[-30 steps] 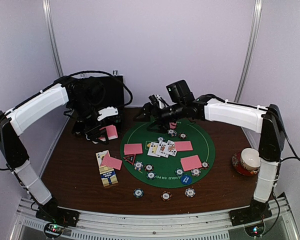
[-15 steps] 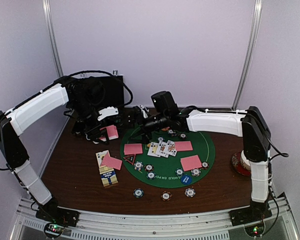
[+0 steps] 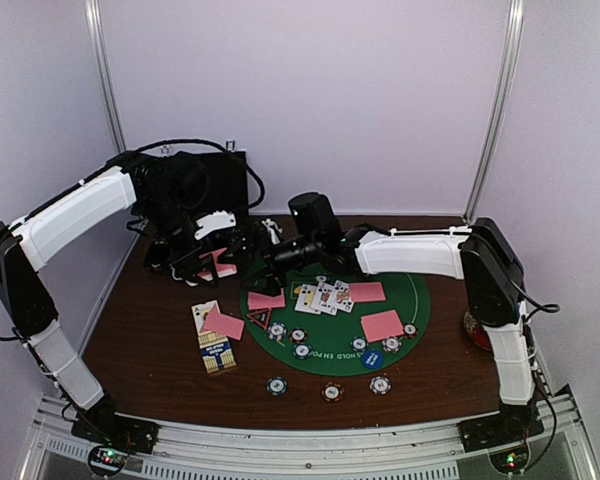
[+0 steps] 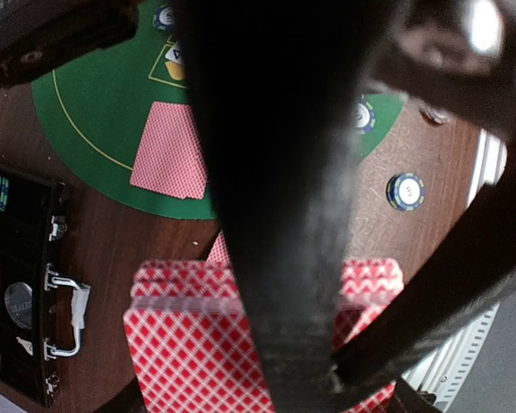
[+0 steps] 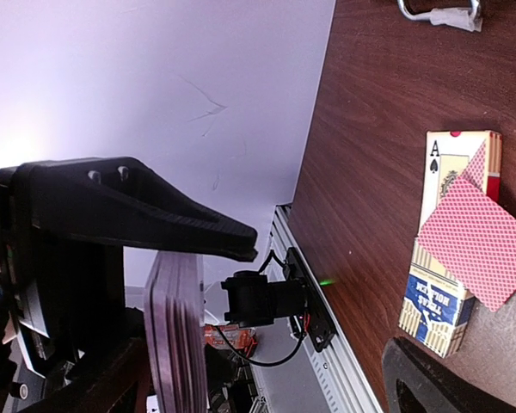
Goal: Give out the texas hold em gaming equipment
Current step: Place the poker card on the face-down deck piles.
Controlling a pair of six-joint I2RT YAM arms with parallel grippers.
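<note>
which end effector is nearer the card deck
Left. The left end effector is shut on the deck; the right end effector hangs open close beside it, not holding it.

Card deck (image 4: 185, 361): pink-backed, squared, pinched in left claw (image 3: 212, 264), beyond the mat (image 3: 330, 328) at 10 o'clock.
Face-up cards (image 3: 323, 296): fanned, mat centre.
Face-down cards (image 3: 267, 298): singles at 9, 2 and 4 o'clock.
Blue button (image 3: 371, 359): 5 o'clock.
Striped chips (image 3: 331, 391): three flat on desk (image 3: 150, 340), 6 o'clock.

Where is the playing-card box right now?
In the top view the card box lies on the wooden table, left of the green mat, with a pink-backed card resting across its far end.
</note>
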